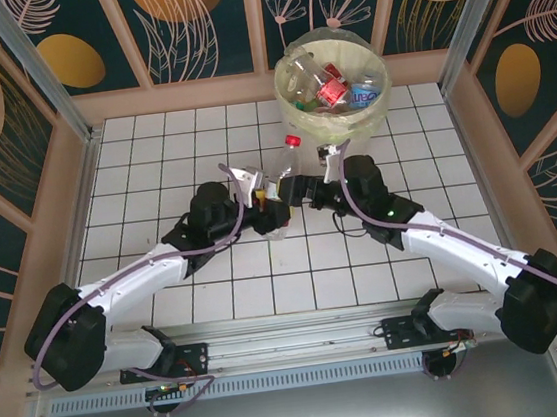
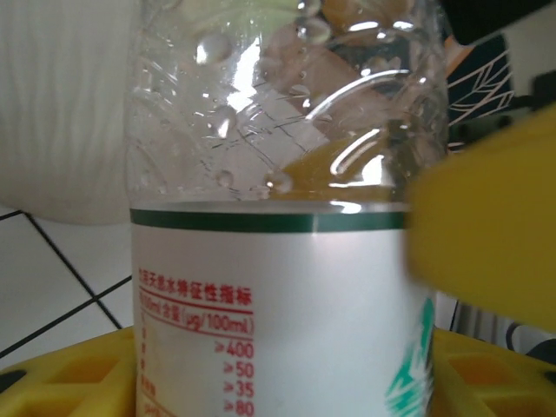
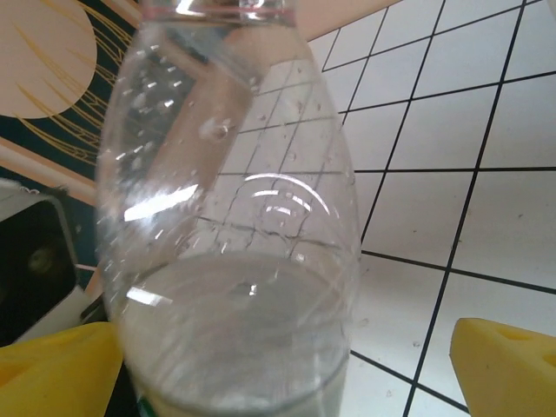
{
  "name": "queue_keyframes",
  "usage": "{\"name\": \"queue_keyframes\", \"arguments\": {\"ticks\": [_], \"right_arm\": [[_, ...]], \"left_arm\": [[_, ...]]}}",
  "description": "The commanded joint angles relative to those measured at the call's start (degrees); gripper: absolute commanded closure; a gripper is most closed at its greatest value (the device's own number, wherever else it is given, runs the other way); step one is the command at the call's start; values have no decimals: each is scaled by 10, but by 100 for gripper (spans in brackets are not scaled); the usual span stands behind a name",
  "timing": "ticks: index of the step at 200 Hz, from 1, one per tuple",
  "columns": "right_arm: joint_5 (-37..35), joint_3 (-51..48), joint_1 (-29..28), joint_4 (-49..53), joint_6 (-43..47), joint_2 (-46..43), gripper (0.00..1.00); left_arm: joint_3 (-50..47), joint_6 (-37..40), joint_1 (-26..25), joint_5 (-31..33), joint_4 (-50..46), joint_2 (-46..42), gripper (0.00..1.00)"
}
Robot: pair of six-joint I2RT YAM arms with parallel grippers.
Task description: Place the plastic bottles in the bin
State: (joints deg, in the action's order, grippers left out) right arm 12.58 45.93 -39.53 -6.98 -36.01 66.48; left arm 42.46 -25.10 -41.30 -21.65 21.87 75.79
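We see left pincer (image 1: 269, 210) grasping clear plastic bottle (image 1: 287, 172) with red cap (image 1: 293, 141), white green-banded label (image 2: 278, 330); right pincer (image 3: 278, 369) released, bottle between its yellow pads (image 3: 504, 369).

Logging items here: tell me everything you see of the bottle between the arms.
The bottle is clear plastic, with a red cap, a white label with a green band and red print, and droplets inside. It is held tipped over in the air above mid-table, short of the bin, between the yellow fingers of the left tool. The open right tool flanks it.
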Motion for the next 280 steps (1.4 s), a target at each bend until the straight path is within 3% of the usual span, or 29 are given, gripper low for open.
{"name": "queue_keyframes", "arguments": {"ticks": [1,47,100,117,143,228,280], "right_arm": [[15,23,5,-29,6,2,9],[13,15,9,-26,7,-10,28],[-17,-11,14,-8,10,-68,42],[-23,-12,21,7,18,-89,43],[-24,-6,37,31,34,-115,43],[-56,89,119,149,153,-178,43],[-138,202,137,181,269,-148,43]], "left_arm": [[-1,-14,-17,14,57,-1,40],[21,-10,-51,29,62,28,39],[33,-14,-67,40,85,40,33],[34,-22,-67,48,97,35,24],[43,-31,-68,52,109,30,2],[68,-9,-67,83,58,-40,2],[67,22,-68,107,14,-96,1]]}}
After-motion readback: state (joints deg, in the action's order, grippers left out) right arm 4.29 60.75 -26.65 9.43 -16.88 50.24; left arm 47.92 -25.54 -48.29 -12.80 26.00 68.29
